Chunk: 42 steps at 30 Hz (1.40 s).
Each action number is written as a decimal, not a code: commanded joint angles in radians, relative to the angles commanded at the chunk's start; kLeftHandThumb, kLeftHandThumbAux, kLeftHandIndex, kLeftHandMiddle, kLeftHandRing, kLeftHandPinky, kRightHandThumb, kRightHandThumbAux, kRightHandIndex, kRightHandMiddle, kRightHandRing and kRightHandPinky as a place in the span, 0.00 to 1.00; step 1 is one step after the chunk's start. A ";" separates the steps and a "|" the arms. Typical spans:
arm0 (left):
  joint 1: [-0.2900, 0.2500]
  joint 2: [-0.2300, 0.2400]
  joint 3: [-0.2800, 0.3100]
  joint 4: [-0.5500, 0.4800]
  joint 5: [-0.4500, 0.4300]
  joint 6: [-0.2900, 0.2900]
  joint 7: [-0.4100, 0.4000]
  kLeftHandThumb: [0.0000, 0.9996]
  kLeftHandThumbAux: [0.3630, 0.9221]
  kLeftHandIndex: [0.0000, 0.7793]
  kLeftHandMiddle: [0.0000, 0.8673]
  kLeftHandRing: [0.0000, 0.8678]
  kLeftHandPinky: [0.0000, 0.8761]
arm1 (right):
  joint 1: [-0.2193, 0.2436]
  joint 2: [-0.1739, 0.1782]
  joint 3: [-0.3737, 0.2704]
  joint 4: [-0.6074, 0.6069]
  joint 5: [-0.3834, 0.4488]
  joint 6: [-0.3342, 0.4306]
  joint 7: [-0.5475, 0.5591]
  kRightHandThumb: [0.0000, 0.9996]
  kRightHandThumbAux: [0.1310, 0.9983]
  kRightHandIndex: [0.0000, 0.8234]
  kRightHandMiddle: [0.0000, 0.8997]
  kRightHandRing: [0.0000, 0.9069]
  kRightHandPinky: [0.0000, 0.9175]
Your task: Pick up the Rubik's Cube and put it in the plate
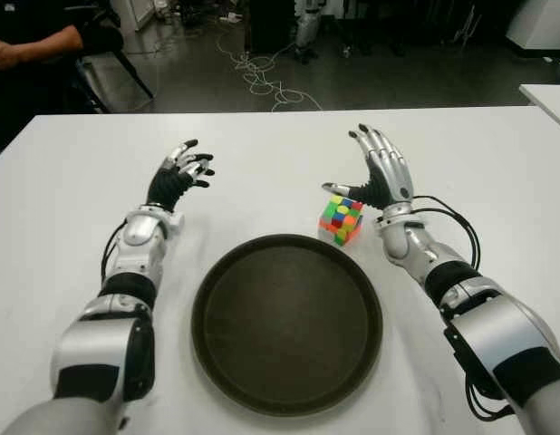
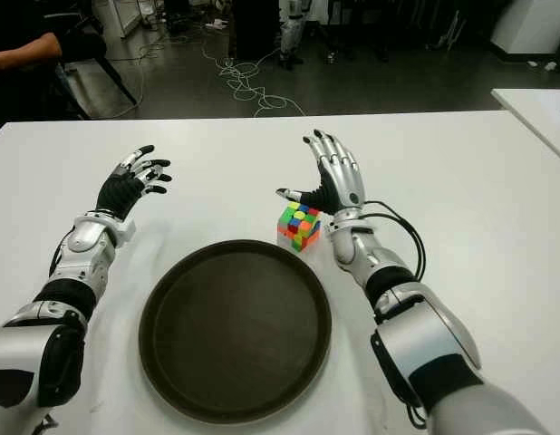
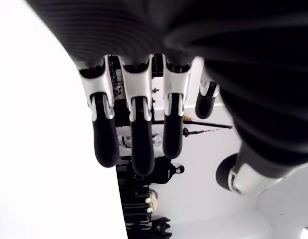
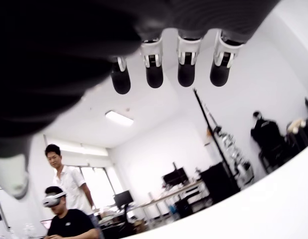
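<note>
The Rubik's Cube [image 1: 341, 218] stands on the white table [image 1: 280, 136] just past the far right rim of the dark round plate [image 1: 286, 322]. My right hand [image 1: 375, 168] is open right beside the cube, fingers stretched upward and thumb reaching over the cube's top. In the right wrist view its fingertips [image 4: 154, 77] hold nothing. My left hand [image 1: 180, 174] is open on the table's left side, away from the plate, its fingers [image 3: 134, 149] spread and empty.
A second white table's corner [image 1: 547, 95] shows at the far right. A person's arm [image 1: 35, 45] is at the far left beyond the table. Cables [image 1: 262, 77] lie on the dark floor behind.
</note>
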 joint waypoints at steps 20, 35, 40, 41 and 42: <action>0.005 0.001 -0.001 -0.003 -0.001 -0.007 -0.007 0.30 0.45 0.13 0.34 0.42 0.49 | 0.003 -0.015 0.006 0.005 0.007 -0.123 0.133 0.13 0.54 0.00 0.08 0.19 0.34; 0.000 0.000 0.001 0.000 -0.004 0.000 -0.012 0.32 0.44 0.14 0.34 0.42 0.49 | -0.011 -0.027 -0.018 -0.014 0.023 -0.166 0.070 0.08 0.56 0.00 0.09 0.19 0.31; -0.003 0.003 -0.002 0.005 0.001 0.005 -0.007 0.32 0.43 0.14 0.34 0.42 0.49 | -0.009 -0.034 -0.040 -0.025 0.039 -0.214 0.043 0.07 0.58 0.01 0.11 0.21 0.34; -0.003 0.003 -0.002 0.006 0.002 0.005 -0.006 0.32 0.44 0.14 0.34 0.42 0.49 | -0.008 -0.034 -0.044 -0.024 0.043 -0.222 0.039 0.07 0.59 0.01 0.11 0.21 0.34; -0.003 0.004 -0.003 0.006 0.003 0.006 -0.006 0.32 0.44 0.14 0.34 0.42 0.49 | -0.008 -0.034 -0.048 -0.024 0.048 -0.229 0.036 0.07 0.59 0.02 0.12 0.22 0.34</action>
